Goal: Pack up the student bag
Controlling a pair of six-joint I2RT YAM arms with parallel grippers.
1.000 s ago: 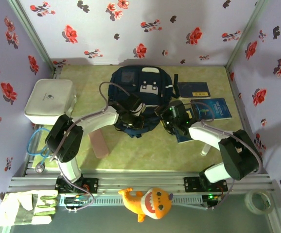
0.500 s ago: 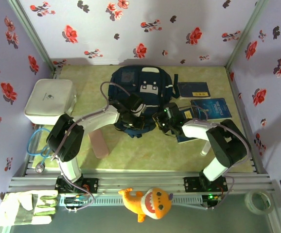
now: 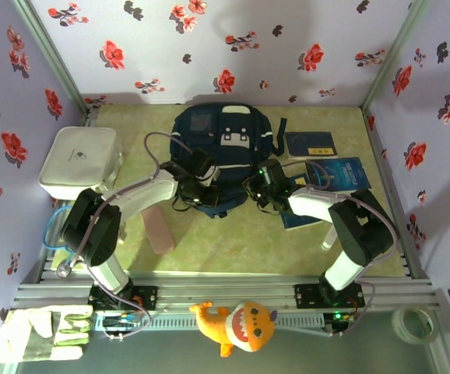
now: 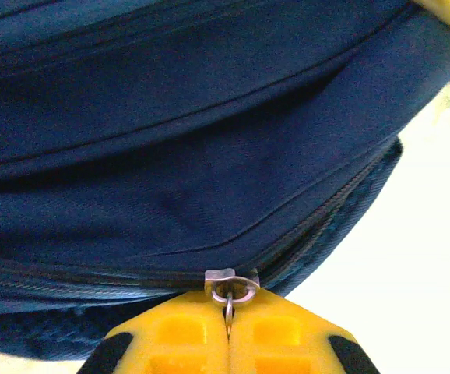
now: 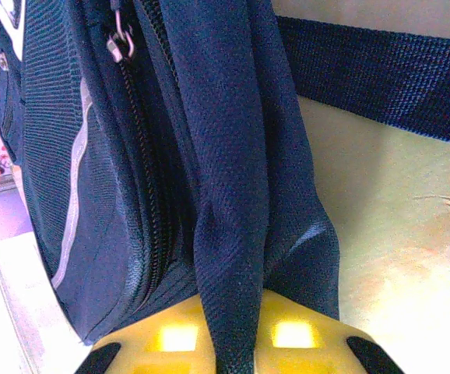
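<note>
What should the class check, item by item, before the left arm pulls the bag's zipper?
1. The left gripper is shut on the zipper pull: ok.
2. The right gripper is shut on the bag, bracing its edge: ok.
3. The bag lies flat on the table: ok.
4. The books lie right of the bag, off it: ok.
5. The zipper track is free of snags: cannot tell.
6. The bag is open enough to pack: not ok, the zipper looks closed.
</note>
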